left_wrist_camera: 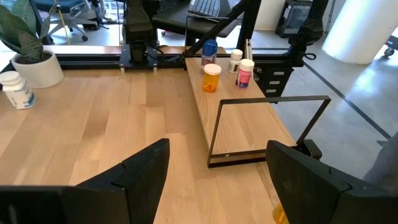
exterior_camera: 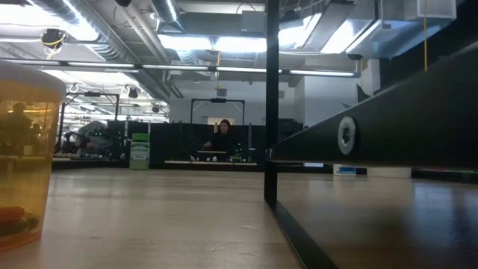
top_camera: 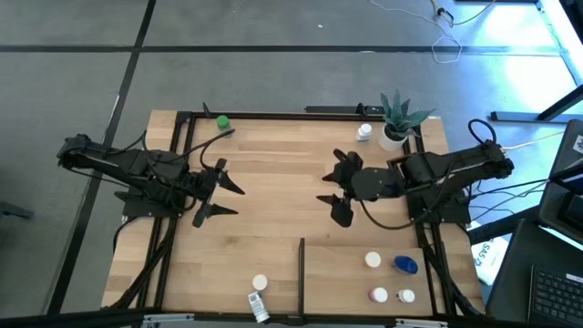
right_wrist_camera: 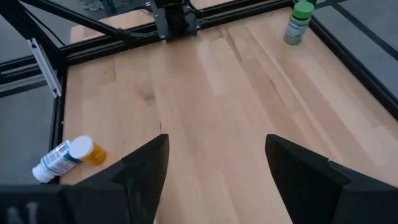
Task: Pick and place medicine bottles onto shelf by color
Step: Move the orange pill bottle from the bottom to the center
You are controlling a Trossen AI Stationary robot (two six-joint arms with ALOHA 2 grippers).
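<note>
Even overhead light falls on the tabletop (top_camera: 273, 182), with soft shadows under both arms. In the low view ceiling lamps (exterior_camera: 246, 43) glare while the foreground stays dim, and a near orange bottle (exterior_camera: 22, 157) is blurred.

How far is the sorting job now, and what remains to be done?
Four bottles, including the blue bottle, stand grouped right of the divider bar. Nothing is in hand: the left gripper and right gripper hover open and empty. The green bottle and others lie scattered.
</note>
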